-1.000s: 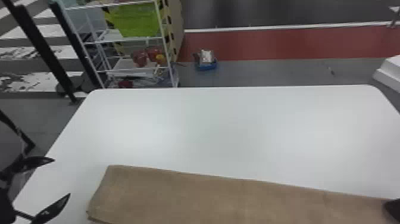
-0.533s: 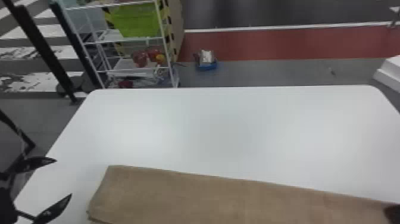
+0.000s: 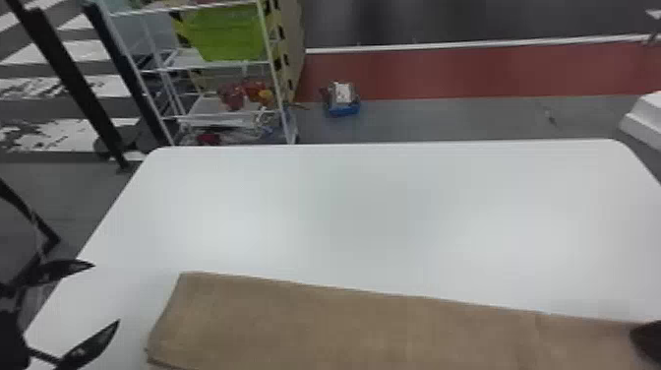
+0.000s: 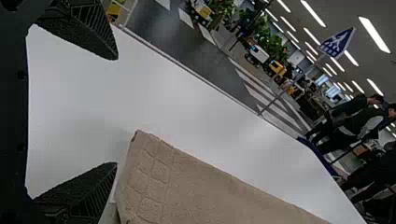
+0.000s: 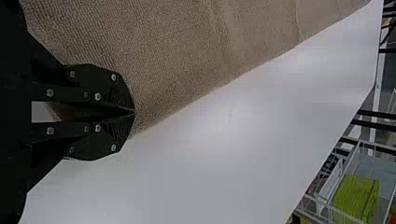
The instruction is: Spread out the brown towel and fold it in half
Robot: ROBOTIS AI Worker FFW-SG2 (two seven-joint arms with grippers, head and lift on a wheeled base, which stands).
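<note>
brown towel [image 3: 344,324] pinched in right hand [image 3: 647,340]

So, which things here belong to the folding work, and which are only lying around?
For the job:
- towel, spread along the near side of the table
- table, under it
- right gripper, fingers together at the towel's edge
- left gripper, open, by its left end

Only lying about:
- rack, behind the table
- green bin, on the rack
- blue box, on the floor
</note>
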